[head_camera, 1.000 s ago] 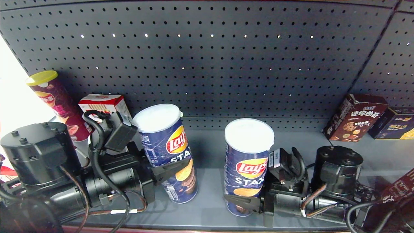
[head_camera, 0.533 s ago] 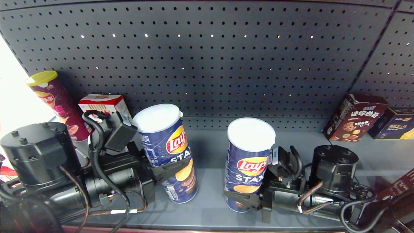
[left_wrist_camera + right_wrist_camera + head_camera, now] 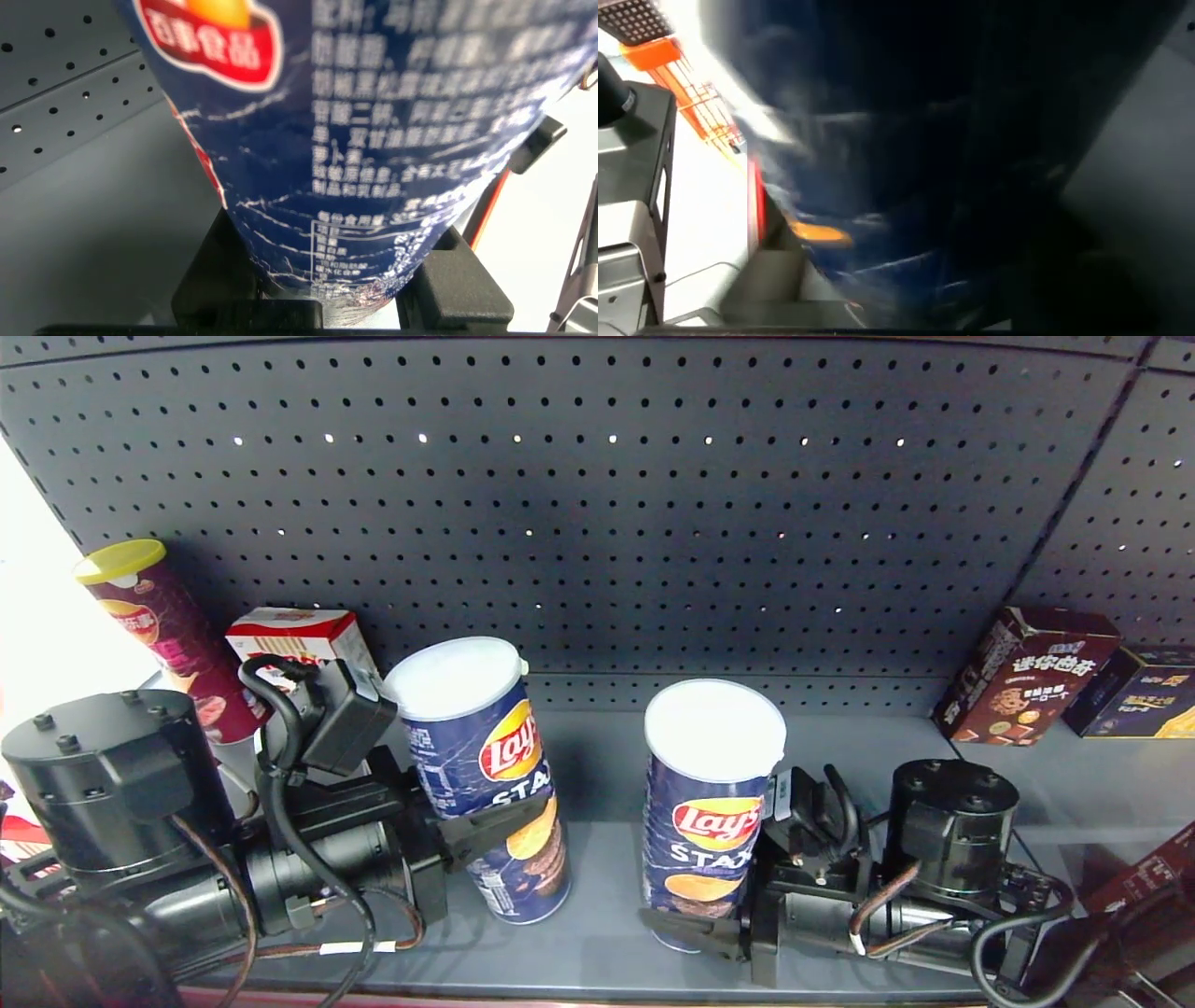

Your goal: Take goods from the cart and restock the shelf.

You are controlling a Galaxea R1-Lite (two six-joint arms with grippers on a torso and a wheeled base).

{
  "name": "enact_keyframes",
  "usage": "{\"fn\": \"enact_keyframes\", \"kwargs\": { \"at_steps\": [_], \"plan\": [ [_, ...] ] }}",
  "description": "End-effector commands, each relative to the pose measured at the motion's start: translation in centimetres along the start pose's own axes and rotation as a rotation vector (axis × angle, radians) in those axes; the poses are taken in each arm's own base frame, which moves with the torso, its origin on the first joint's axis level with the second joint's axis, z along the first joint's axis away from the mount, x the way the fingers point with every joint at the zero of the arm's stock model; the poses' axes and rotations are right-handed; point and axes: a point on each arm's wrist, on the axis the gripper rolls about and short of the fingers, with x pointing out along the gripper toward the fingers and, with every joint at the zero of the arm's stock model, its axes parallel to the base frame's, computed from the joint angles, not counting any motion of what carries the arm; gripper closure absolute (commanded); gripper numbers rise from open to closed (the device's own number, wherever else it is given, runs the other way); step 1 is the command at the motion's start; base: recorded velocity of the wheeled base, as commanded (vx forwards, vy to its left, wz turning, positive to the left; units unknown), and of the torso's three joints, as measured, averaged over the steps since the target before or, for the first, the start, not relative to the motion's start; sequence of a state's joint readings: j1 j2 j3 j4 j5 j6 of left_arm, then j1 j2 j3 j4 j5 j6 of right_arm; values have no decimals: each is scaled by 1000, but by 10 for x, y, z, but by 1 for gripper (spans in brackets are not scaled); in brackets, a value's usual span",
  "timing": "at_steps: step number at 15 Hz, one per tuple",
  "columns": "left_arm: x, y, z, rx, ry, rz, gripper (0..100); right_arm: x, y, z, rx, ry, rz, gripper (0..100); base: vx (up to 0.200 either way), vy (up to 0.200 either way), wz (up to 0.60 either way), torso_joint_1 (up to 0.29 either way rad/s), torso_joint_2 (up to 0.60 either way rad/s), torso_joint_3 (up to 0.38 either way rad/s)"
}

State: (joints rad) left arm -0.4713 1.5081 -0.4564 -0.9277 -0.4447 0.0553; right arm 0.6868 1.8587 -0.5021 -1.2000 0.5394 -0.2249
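We saw both arms lying low and nearly level along the front of the shelf [image 3: 607, 943], each reaching inward from its own side. The left gripper [image 3: 509, 821] was clamped across the middle of the left blue chip can [image 3: 467, 747], one finger crossing the front of the label. That can leaned, its white lid tipped toward the robot's left and its base down near the shelf board. In the left wrist view the can's blue wall sat wedged between the two black fingers. The right gripper [image 3: 695, 910] was opening around the lower part of the right blue chip can [image 3: 714, 803], which stood close to upright and well apart from the other (whether its base touched the board, we could not tell). At the far left, by the pegboard back [image 3: 597, 523], stood a maroon can with a yellow lid [image 3: 163, 625], with a red-and-white box [image 3: 299, 630] just beside it. On the far right stood a brown box [image 3: 1022, 677] and a dark blue box [image 3: 1144, 695].
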Motion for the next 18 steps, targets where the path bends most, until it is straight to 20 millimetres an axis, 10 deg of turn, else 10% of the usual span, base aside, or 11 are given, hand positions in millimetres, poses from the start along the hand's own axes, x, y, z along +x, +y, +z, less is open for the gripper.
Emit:
{"fn": "enact_keyframes", "kwargs": {
  "at_steps": [1, 9, 18],
  "plan": [
    [0, 0, 0, -1, 2, -1, 100, -2, -1, 3, -8, -12, -6, 0, 0, 0, 0, 0, 0, 0],
    [0, 0, 0, 1, -1, -1, 100, -44, 12, 35, -66, -103, -49, 0, 0, 0, 0, 0, 0, 0],
    [0, -2, 1, 5, -5, -7, 100, -154, 0, 91, -234, -280, -493, 0, 0, 0, 0, 0, 0, 0]
  ]
}}
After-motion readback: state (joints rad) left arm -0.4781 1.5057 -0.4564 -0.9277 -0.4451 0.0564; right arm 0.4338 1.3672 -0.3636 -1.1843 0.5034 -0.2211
